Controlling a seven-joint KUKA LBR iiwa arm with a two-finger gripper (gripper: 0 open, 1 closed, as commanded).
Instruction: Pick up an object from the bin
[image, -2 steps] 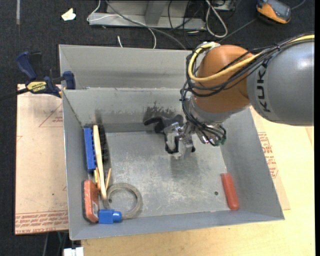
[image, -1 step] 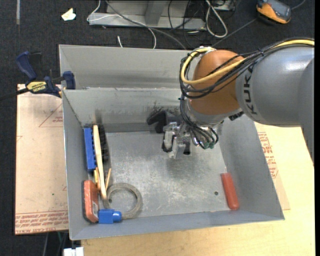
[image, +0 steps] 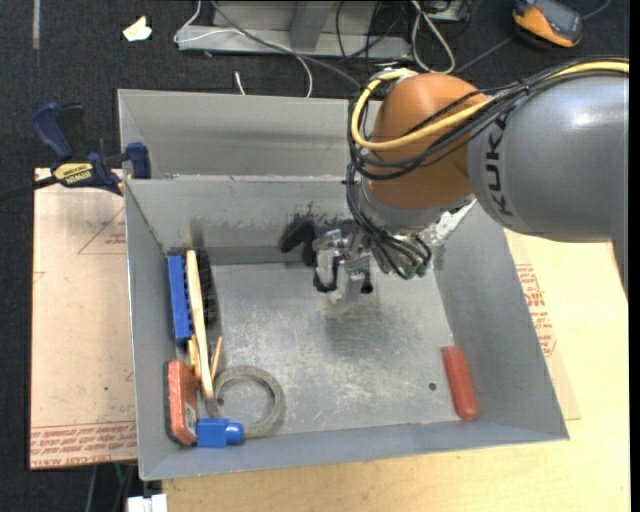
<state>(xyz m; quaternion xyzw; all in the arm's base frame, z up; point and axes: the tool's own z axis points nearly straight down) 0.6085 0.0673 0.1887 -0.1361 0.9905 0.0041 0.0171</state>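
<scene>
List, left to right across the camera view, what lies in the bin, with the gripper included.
long blue strip → pale tape ring → gripper → red stick

Fairly bright, even light fell from above on the grey metal bin (image: 385, 395), its floor showing a dull sheen. The gripper (image: 343, 278) cast a faint, soft shadow on the floor beneath it, and the orange cover (image: 420, 130) carried a mild highlight.
</scene>
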